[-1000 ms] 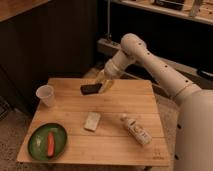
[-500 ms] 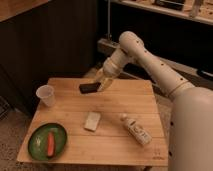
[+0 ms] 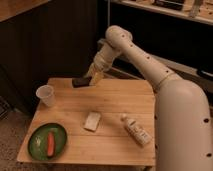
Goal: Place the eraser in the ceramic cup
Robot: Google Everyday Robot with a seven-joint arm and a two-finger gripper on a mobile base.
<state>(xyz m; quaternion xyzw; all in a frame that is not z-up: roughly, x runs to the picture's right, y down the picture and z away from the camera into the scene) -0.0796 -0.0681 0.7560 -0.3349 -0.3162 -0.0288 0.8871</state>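
The eraser (image 3: 80,82) is a small black block held at the tip of my gripper (image 3: 89,79), above the far left part of the wooden table (image 3: 115,100). The gripper is shut on it. The ceramic cup (image 3: 46,95) is small and white, standing upright near the table's left edge, to the left of and below the eraser, apart from it. My white arm reaches in from the right.
A pale beige flat pad (image 3: 92,121) lies near the table's middle. A white labelled bottle (image 3: 136,130) lies on its side at the right. A green plate (image 3: 47,142) with an orange carrot-like piece (image 3: 50,144) sits at the front left corner.
The gripper with the eraser has moved a little to the left, toward the cup. Nothing else on the table has moved.
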